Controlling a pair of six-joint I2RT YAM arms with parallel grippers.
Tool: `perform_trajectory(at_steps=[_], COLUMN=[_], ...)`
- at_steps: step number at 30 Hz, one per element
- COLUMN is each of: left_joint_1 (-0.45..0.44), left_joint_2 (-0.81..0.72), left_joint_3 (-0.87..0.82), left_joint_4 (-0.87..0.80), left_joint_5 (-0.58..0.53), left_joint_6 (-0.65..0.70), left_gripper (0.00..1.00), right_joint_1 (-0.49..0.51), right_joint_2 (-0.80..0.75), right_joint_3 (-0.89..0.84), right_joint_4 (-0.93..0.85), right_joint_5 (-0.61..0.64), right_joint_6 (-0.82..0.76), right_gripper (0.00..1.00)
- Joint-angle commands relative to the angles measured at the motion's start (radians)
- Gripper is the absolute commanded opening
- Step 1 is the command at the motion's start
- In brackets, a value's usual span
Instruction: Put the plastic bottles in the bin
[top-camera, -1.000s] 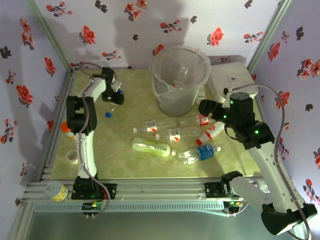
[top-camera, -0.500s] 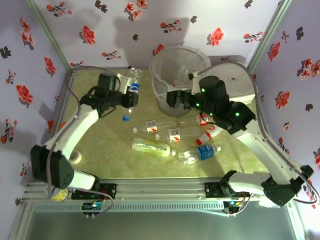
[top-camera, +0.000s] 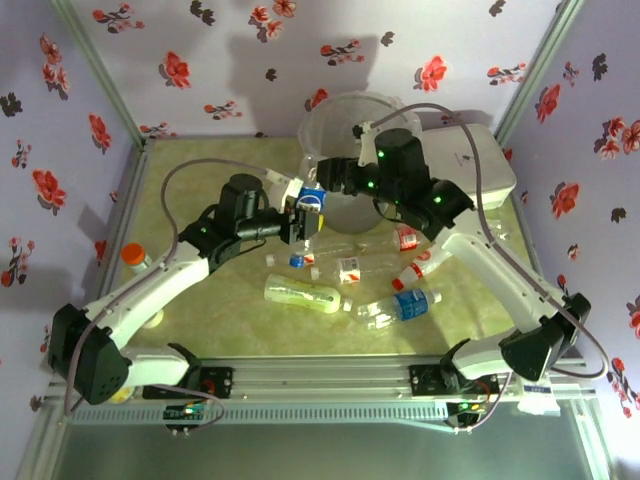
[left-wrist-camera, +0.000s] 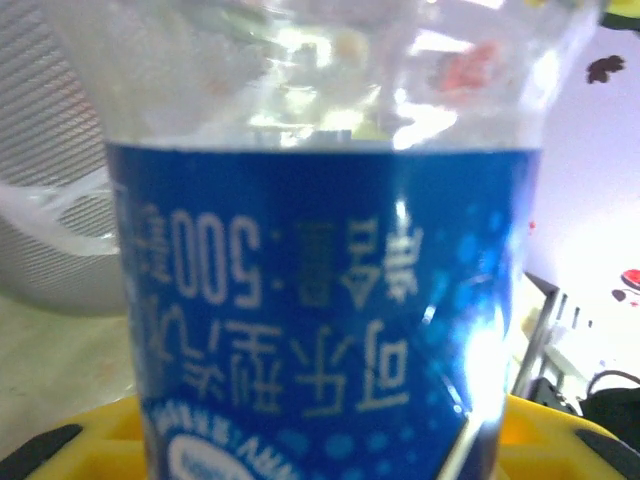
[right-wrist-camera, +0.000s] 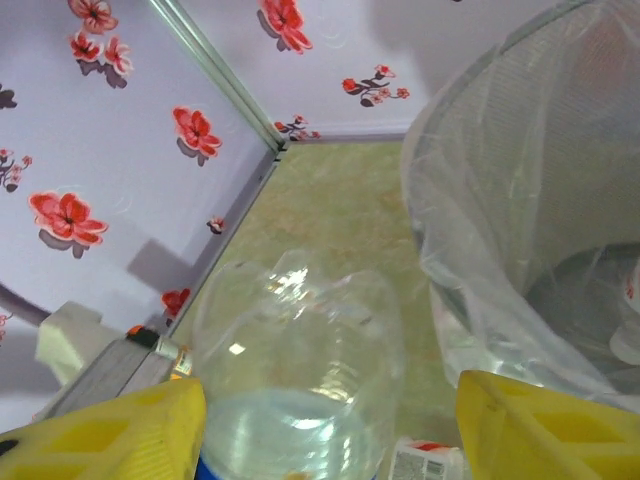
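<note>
As far as could be judged, caught the carrying step, maybe a hand-over. Found the left pincer (top-camera: 297, 216) clenched on the blue-labelled bottle (top-camera: 313, 201), with the bin (top-camera: 317, 128) just beyond its fingertips. Found the right pincer (right-wrist-camera: 330, 420) released, jaws spread on both sides of that bottle's clear end, apparently not pressing it. Saw other bottles (top-camera: 305, 294) lying on the table (top-camera: 200, 170), nearer the bases than both pincers. Judged next: tighten the right before loosening the left, then lift above the rim.

pale green table (top-camera: 250, 325): bin (top-camera: 315, 150) at back, white box (top-camera: 475, 160) beside it, plastic bottles (top-camera: 345, 268) lying mid-table, orange-capped bottle (top-camera: 133, 257) left.
</note>
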Motion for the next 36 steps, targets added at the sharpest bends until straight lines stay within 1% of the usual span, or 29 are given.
perform_trajectory(at_steps=[1, 2, 4, 6, 8, 11, 13, 15, 17, 18, 20, 21, 22, 23, 24, 25, 29, 31, 34, 36], left_joint_1=[-0.009, -0.012, -0.016, -0.022, -0.025, -0.026, -0.025, -0.024, -0.022, -0.021, -0.011, -0.005, 0.004, 0.011, 0.019, 0.027, 0.05, 0.065, 0.087, 0.093], left_joint_2=[0.01, 0.013, 0.023, 0.029, 0.028, 0.022, 0.022, 0.025, 0.029, 0.031, 0.028, 0.025, 0.02, 0.014, 0.005, -0.01, -0.09, -0.142, -0.198, -0.224], left_joint_3=[0.031, 0.035, 0.045, 0.051, 0.053, 0.053, 0.053, 0.057, 0.054, 0.054, 0.046, 0.043, 0.042, 0.044, 0.046, 0.046, 0.033, 0.008, -0.027, -0.047], left_joint_4=[0.084, 0.084, 0.085, 0.089, 0.098, 0.1, 0.098, 0.092, 0.095, 0.099, 0.111, 0.112, 0.109, 0.1, 0.083, 0.064, -0.071, -0.146, -0.244, -0.306], left_joint_5=[0.092, 0.093, 0.102, 0.108, 0.112, 0.12, 0.119, 0.119, 0.115, 0.112, 0.103, 0.098, 0.095, 0.093, 0.093, 0.09, 0.016, -0.035, -0.075, -0.102], left_joint_6=[-0.037, -0.037, -0.036, -0.036, -0.037, -0.035, -0.033, -0.033, -0.039, -0.046, -0.061, -0.068, -0.073, -0.076, -0.078, -0.079, -0.062, -0.064, -0.083, -0.09], left_gripper=[0.06, 0.06, 0.06, 0.06, 0.06, 0.07, 0.07, 0.1, 0.21, 0.3, 0.47, 0.58, 0.74, 0.85, 0.95, 1.0, 1.0, 1.0, 1.0, 1.0], right_joint_1=[-0.036, -0.038, -0.039, -0.039, -0.039, -0.041, -0.049, -0.058, -0.064, -0.069, -0.08, -0.085, -0.09, -0.095, -0.101, -0.108, -0.13, -0.148, -0.196, -0.216], right_joint_2=[-0.027, -0.021, 0.002, 0.033, 0.059, 0.088, 0.101, 0.105, 0.1, 0.095, 0.093, 0.094, 0.097, 0.1, 0.101, 0.102, 0.093, 0.088, 0.099, 0.119], right_joint_3=[0.017, 0.022, 0.04, 0.055, 0.062, 0.073, 0.084, 0.096, 0.104, 0.112, 0.136, 0.157, 0.187, 0.219, 0.255, 0.289, 0.383, 0.398, 0.418, 0.45], right_joint_4=[0.043, 0.041, 0.033, 0.024, 0.026, 0.038, 0.051, 0.053, 0.052, 0.046, 0.032, 0.021, 0.005, -0.007, -0.016, -0.014, 0.061, 0.137, 0.237, 0.249], right_joint_5=[-0.093, -0.112, -0.154, -0.185, -0.207, -0.236, -0.264, -0.278, -0.273, -0.268, -0.261, -0.256, -0.251, -0.243, -0.229, -0.213, -0.127, -0.082, -0.062, -0.03], right_joint_6=[0.02, 0.02, 0.024, 0.025, 0.029, 0.039, 0.053, 0.063, 0.062, 0.06, 0.046, 0.034, 0.02, 0.007, -0.007, -0.021, -0.074, -0.092, -0.076, -0.094], right_gripper=[0.75, 0.78, 0.82, 0.82, 0.8, 0.75, 0.66, 0.54, 0.44, 0.41, 0.4, 0.4, 0.4, 0.4, 0.4, 0.4, 0.4, 0.4, 0.39, 0.39])
